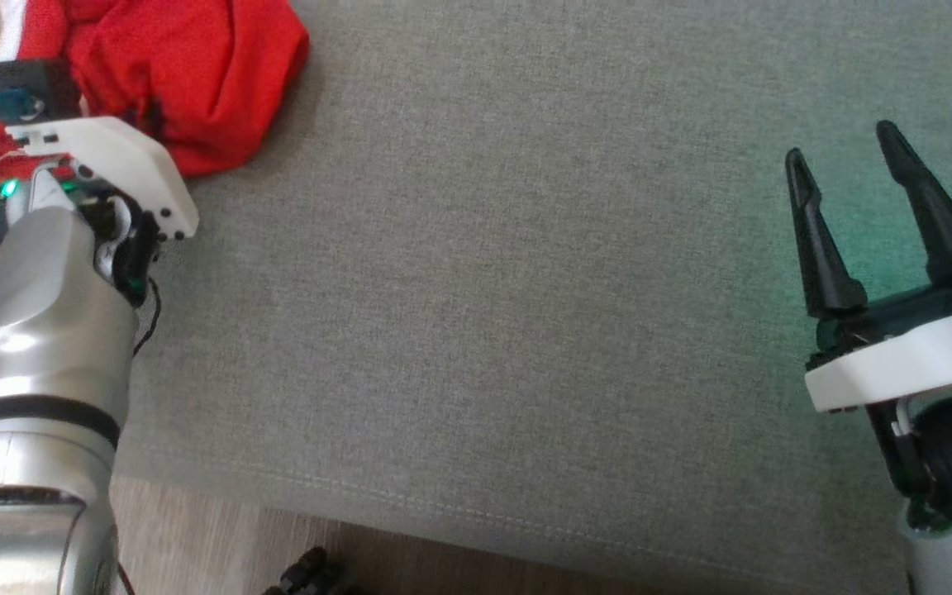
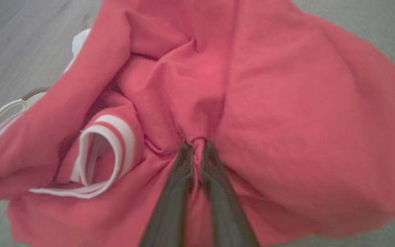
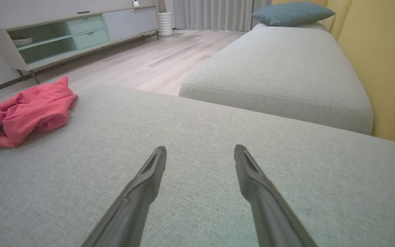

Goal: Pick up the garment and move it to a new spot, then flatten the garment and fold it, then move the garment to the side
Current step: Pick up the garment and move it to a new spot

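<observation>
At the far left corner of the grey sofa seat (image 1: 525, 289) lies the crumpled red garment (image 1: 195, 74) — the left hand (image 2: 197, 145) pinches a bunched fold of it, fingers pressed close. The right hand (image 1: 840, 140) hovers well apart above the seat — fingers spread wide, holding nothing.

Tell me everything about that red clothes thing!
The red garment is soft, knit-looking cloth, crumpled in a heap, not flat. One rolled band has white stripes. It lies on the gray couch cushion, off to the robot's left. The left gripper pinches a bunched fold of it between its dark fingers.
</observation>
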Robot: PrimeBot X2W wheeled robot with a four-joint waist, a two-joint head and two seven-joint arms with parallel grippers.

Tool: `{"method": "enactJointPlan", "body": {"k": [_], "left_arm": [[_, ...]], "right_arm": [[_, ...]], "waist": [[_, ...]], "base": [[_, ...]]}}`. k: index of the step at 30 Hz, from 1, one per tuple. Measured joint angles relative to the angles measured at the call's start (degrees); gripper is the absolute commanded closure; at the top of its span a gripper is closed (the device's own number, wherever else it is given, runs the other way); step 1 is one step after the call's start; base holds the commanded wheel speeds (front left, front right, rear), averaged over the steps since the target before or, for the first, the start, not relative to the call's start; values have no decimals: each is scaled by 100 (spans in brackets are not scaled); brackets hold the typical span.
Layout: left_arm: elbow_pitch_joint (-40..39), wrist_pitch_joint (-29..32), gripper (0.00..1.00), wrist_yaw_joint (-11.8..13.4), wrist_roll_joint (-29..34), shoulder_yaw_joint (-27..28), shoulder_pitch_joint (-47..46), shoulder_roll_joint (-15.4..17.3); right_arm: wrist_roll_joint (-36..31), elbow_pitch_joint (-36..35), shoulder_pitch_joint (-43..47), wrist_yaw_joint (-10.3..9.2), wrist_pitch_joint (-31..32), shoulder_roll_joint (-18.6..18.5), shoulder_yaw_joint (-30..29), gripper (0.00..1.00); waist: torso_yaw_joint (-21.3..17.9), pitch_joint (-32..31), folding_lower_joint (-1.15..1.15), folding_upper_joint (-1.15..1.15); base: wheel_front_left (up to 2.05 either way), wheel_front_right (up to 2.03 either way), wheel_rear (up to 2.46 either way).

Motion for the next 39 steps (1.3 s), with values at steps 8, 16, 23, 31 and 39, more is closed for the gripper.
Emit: {"method": "enactJointPlan", "body": {"k": [8,16,23,31,39], "left_arm": [[148,-879,100,9,22,-44,108,44],[-137,-1239,100,122,135,-241,662,58],[-1183,-1300,100,256,215,-444,1182,4],[-3526,-690,100,348,215,-866,2579,-190],[-5092,-199,100,482,210,-1615,3512,-576]], "right_arm": [[33,138,7,0,-266,176,-115,0],[57,369,297,0,-504,354,-230,0],[157,511,720,0,-656,541,-314,0],[325,599,977,0,-782,668,-390,0],[599,824,950,0,-955,678,-180,0]], "waist": [[-14,-432,0,0],[-36,-1193,0,0],[-137,-1883,-1,0],[-704,-2150,-1,0],[-1669,-2096,-1,0]], "base": [[0,0,0],[0,0,0],[0,0,0],[0,0,0],[0,0,0]]}}
